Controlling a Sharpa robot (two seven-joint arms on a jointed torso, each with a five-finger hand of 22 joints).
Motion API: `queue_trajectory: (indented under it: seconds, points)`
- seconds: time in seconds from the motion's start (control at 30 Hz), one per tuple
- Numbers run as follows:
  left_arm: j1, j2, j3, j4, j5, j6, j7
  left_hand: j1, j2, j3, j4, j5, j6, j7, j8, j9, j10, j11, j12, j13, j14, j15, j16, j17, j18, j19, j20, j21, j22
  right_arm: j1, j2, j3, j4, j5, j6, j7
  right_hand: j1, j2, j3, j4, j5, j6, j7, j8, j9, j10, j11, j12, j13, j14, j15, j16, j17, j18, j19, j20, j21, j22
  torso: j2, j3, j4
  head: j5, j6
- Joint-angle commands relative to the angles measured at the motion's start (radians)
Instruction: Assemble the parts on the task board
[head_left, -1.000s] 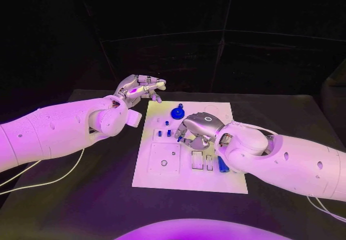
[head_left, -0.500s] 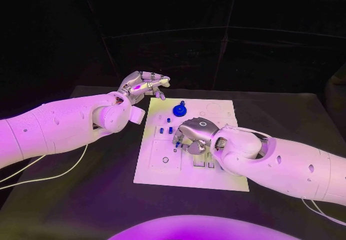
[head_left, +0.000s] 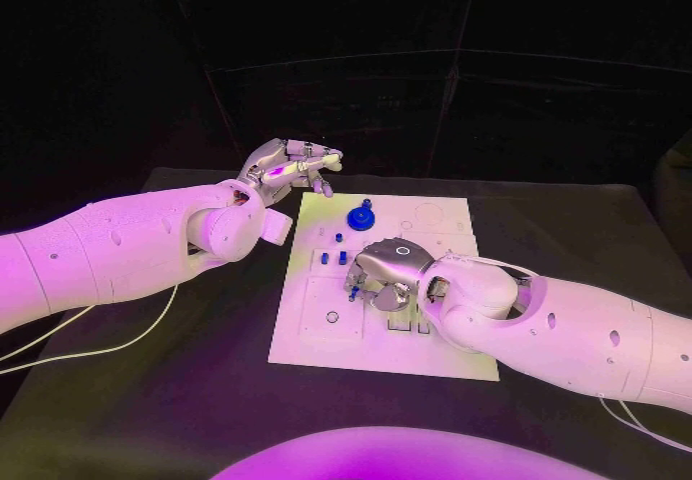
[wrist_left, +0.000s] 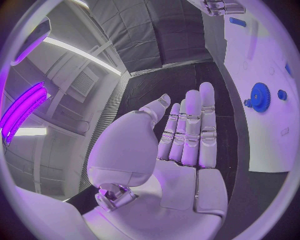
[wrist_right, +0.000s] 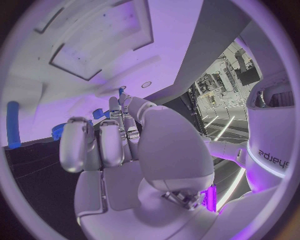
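Observation:
The white task board (head_left: 447, 345) lies in the middle of the black table. A blue gear (head_left: 361, 215) stands near its far end, also seen as the gear (wrist_left: 259, 96). Small blue parts (head_left: 335, 258) stand in the board left of my right hand (head_left: 387, 272). That hand hovers low over the board's middle, fingers curled, and seems to pinch a small blue part (wrist_right: 120, 91) between thumb and fingertips. A blue peg (wrist_right: 14, 125) lies on the board beside it. My left hand (head_left: 289, 165) is raised above the board's far left corner, with its fingers (wrist_left: 190, 130) straight and the palm bare.
Rectangular recesses (head_left: 329, 305) mark the board's near right part. A white cable (head_left: 108, 345) trails over the table under my left arm. Black table (head_left: 159, 410) surrounds the board on all sides.
My right hand has slid a little toward the near side of the board, carrying the small blue part with it. The left hand has stayed where it was. The camera shifted a bit.

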Motion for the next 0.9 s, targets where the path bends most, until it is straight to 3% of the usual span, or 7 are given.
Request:
queue_trajectory:
  seconds: [0.03,0.9]
  points:
    - [0.002,0.001,0.001,0.001,0.003,0.014,0.003,0.010,0.001,-0.002,-0.005,0.003,-0.006,-0.002,0.007,-0.001,-0.006,0.002,0.002,0.002,-0.007,0.000,0.003,-0.001,0.012,0.006,-0.002,-0.004,-0.001,-0.001,0.006,0.000,-0.006,-0.014,0.008,0.005,-0.008,-0.001,0.006,0.001,0.006,0.005,0.005,0.000,0.001,0.001,0.005,-0.006,0.000,0.042,-0.005,0.003,0.000,0.015,0.004,0.002,0.002,-0.001,-0.001,0.0000,-0.0011,0.002,-0.002]
    - [0.002,-0.001,0.001,-0.006,0.003,0.021,-0.014,0.009,0.002,-0.007,-0.004,0.003,-0.010,0.000,0.008,-0.002,-0.010,0.004,0.005,0.001,-0.009,0.001,0.004,-0.003,0.012,0.006,-0.001,-0.006,-0.003,-0.008,0.015,-0.002,0.000,-0.038,0.041,0.007,-0.015,-0.004,0.005,-0.002,0.007,0.006,0.006,0.000,0.001,0.003,0.005,-0.008,-0.001,0.041,-0.005,0.003,-0.003,0.016,0.003,0.003,0.001,-0.003,-0.001,-0.0003,-0.0001,0.004,-0.013]
